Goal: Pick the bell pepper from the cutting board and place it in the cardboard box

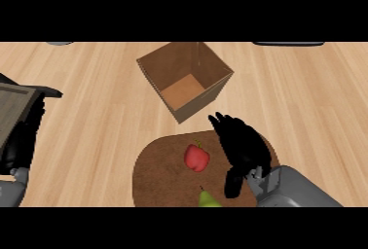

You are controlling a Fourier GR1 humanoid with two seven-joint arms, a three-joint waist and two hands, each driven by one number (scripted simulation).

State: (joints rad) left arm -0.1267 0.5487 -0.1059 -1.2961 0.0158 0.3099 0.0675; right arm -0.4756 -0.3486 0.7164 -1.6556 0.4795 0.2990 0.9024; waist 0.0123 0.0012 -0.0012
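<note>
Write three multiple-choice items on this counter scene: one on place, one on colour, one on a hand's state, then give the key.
1. Where does the red bell pepper lie?
A. in the box
B. on the round brown cutting board
C. on bare counter

2. What colour is the pear-shaped fruit at the board's near edge?
A. green
B. orange
C. purple

3. The black right hand is:
A. shut on the pepper
B. inside the open cardboard box
C. open beside the pepper

Key: B, the pepper rests on the board; A, its skin is green; C, straight fingers, nothing held.
</note>
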